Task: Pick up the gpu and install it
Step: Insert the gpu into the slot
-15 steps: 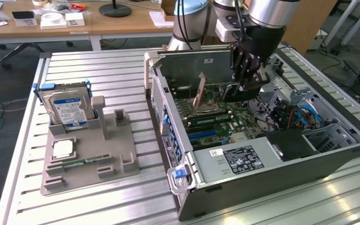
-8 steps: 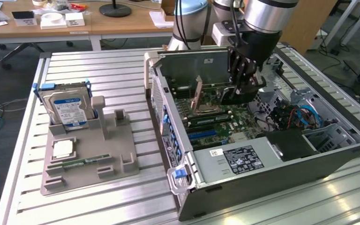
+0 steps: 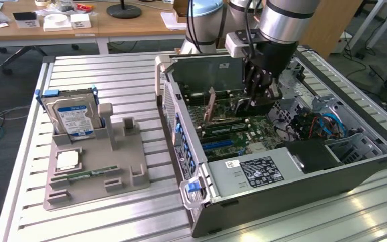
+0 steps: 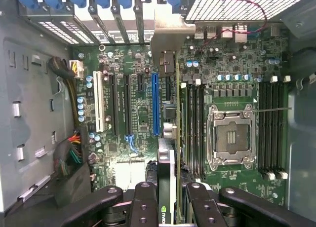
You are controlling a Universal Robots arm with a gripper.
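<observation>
Here, in the exterior view the gripper [image 3: 257,102] hangs low inside the open computer case [image 3: 281,171], and in the wrist view its fingers [image 4: 145,200] clamp the gpu [image 4: 166,160] edge-on over the motherboard [image 4: 140,116], just beside the blue slot [image 4: 155,103].

Robotics lab: arm [image 3: 284,20], slatted bench [image 3: 119,80], desks [image 3: 133,25]

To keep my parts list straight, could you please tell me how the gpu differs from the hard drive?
Place: the gpu is inside the open computer case, over the motherboard; the hard drive stands in the grey holder outside it.
Hold: the pincer grips the gpu; nothing grips the hard drive.
Look: the gpu is a thin dark card; the hard drive is a thicker silver block with a blue label.
Both stand on edge.
</observation>
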